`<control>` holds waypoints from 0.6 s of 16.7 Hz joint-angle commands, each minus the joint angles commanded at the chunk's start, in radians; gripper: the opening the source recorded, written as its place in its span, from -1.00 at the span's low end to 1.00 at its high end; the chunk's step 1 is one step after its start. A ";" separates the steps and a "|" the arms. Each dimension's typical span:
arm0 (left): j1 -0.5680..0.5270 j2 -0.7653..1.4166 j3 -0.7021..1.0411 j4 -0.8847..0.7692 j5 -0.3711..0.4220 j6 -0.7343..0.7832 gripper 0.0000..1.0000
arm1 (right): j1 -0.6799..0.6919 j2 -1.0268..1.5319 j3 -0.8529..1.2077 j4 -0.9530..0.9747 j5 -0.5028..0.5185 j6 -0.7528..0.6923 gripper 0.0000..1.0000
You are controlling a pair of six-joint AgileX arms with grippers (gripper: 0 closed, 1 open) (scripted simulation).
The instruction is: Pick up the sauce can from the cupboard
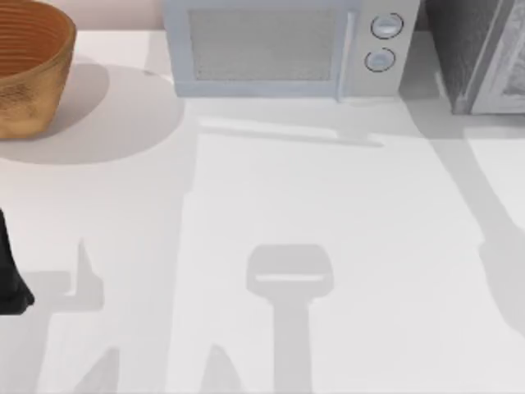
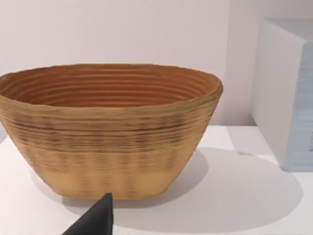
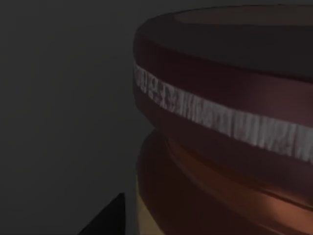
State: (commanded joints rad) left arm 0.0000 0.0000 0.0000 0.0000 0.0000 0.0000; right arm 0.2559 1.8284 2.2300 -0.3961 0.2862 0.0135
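Top view: white table with a woven orange-brown basket at the far left corner, a light grey microwave with two round knobs at the far middle, and the dark grey speckled cupboard at the far right, its pale door panel angled outward.

My left arm sits at the table's left edge — a dark piece of it shows there. Left wrist view faces the basket head-on, microwave side beside it; one dark fingertip of my left tool pokes into view. Whether that tool is wide or narrow, I cannot tell.

Right wrist view is dim, inside dark surroundings. The sauce can looms very close — maroon-brown lid, pale worn band around the rim, tan side lower down. One dark fingertip of my right tool lies just beside the can's lower edge; contact unclear, and I cannot tell how wide the tool stands.
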 joint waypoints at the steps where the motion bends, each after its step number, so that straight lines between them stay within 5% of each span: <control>1: 0.000 0.000 0.000 0.000 0.000 0.000 1.00 | 0.000 0.000 0.000 0.000 0.000 0.000 0.40; 10: 0.000 0.000 0.000 0.000 0.000 0.000 1.00 | 0.000 0.000 0.000 0.000 0.000 0.000 -0.96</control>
State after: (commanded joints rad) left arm 0.0000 0.0000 0.0000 0.0000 0.0000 0.0000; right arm 0.2559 1.8284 2.2300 -0.3961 0.2862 0.0135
